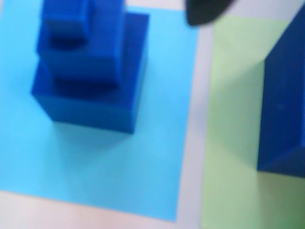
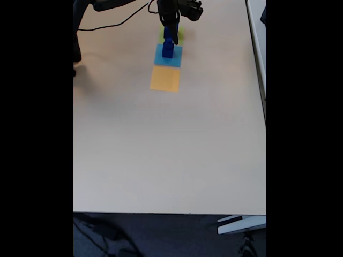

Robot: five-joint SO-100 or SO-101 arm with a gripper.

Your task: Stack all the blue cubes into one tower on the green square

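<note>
From the wrist cam I've got a stack of three blue cubes (image 1: 90,71) sitting on the light-blue square (image 1: 95,162), left side of view: biggest at the bottom, a mid one on it, a smaller one on top, all a bit blurred. To the right, across a strip of bare table, is the green square (image 1: 233,143), w/ one large blue cube (image 1: 286,100) on it at the right edge, cut off by the frame.

In the fixed cam everything is tiny and far up the table (image 2: 171,150): green patch farthest, light-blue next, orange square (image 2: 165,79) nearest. The gripper (image 2: 170,32) hangs over the far end of that row, around the cubes, roughly where green and light-blue meet. Can't tell whether the fingers are spread or pinching anything; too small there, and in the wrist cam I only get a dark blob at the top edge.

Progress, as I read it: early to mid. One big cube looks to be placed on green as the base. The other three are on the wrong patch and need to go over one at a time, largest first, so the light-blue stack has to be unpicked from the top, prob. w/ a temp spot for the small ones.
</note>
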